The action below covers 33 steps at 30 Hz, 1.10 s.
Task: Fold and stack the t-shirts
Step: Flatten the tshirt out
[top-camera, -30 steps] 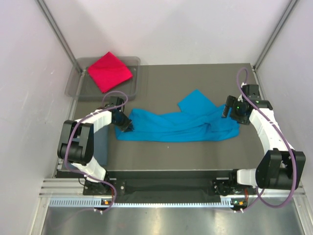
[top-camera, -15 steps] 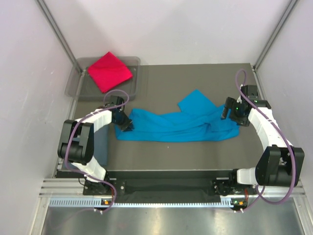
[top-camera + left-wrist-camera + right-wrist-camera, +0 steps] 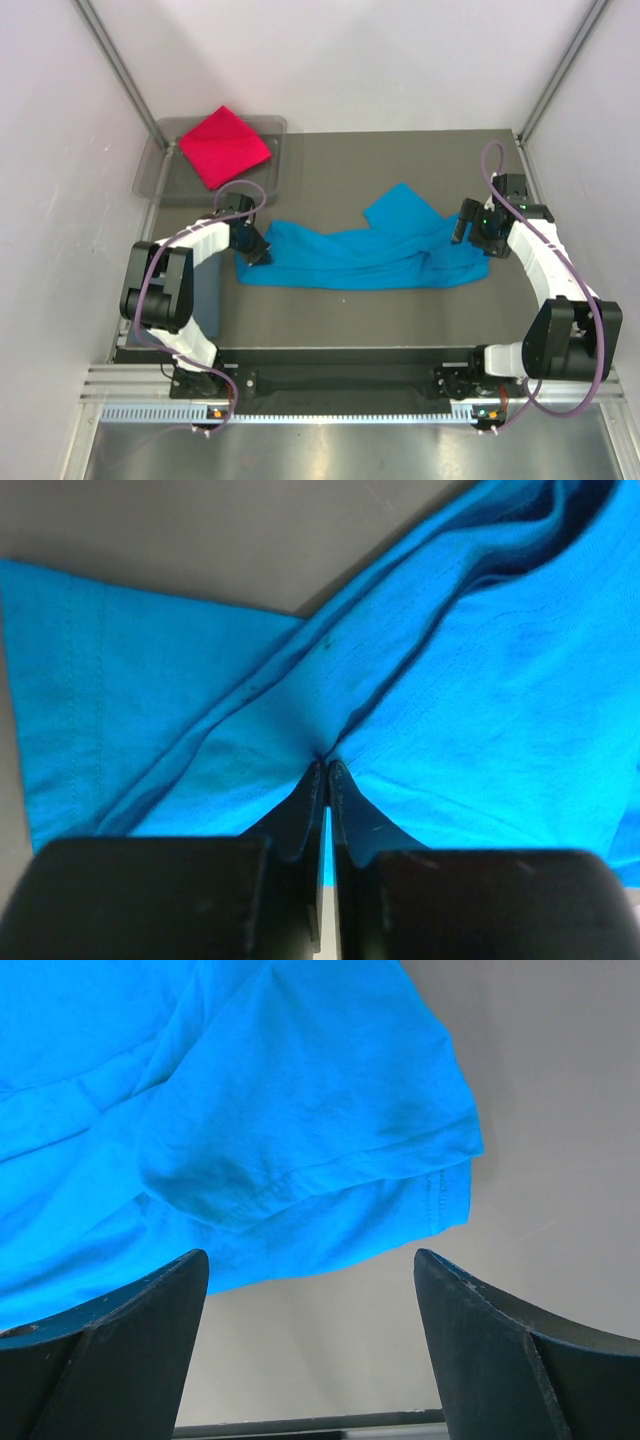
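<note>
- T-shirts, three by count, one of each colour, all on the dark table (image 3: pixel 400 310).
- Nearest: the slate grey-blue t-shirt (image 3: pixel 208 295) lies at the table's near left edge, beside the left arm and partly hidden by it. How it is folded cannot be told.
- Middle: the turquoise t-shirt (image 3: pixel 360 258) lies crumpled in a long band across the table, between the two arms. One sleeve points toward the far side.
- One left gripper (image 3: pixel 327 765) is at the band's left end. Its fingers are pressed together, pinching a puckered fold of the turquoise cloth.
- One right gripper (image 3: pixel 310 1255) hovers at the band's right end. Its fingers are spread wide, with a hemmed sleeve edge and bare table between them, and they hold nothing.
- Farthest: the red t-shirt (image 3: pixel 225 147) lies folded into a flat square, turned cornerwise, in the single clear grey tray (image 3: pixel 150 180) at the far left corner. It is well apart from the turquoise one.
</note>
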Tool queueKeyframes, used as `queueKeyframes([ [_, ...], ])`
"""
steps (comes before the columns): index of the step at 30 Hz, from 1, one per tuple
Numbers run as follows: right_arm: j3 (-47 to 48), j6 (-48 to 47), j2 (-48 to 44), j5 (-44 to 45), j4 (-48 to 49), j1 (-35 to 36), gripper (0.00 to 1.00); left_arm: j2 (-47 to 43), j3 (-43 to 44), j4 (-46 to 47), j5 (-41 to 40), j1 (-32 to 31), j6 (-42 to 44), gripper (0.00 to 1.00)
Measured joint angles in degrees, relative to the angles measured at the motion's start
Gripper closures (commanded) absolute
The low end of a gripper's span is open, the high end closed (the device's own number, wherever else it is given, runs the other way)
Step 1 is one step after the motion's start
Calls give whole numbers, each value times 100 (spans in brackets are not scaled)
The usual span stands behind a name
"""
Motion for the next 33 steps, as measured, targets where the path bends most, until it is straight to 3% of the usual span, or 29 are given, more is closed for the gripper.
queueKeyframes([
  [12, -68, -9, 9, 37, 2, 0, 17, -79, 262, -92, -4, -2, 168, 100],
  [18, -160, -17, 33, 190, -7, -42, 36, -240, 444, -214, 24, -2, 361, 100],
  [25, -632, -13, 87, 289, 4, -297, 39, -302, 619, -256, 192, -2, 614, 100],
  [33, -636, 199, 417, 42, 546, -1220, 51, -304, 621, -240, 562, -2, 892, 100],
])
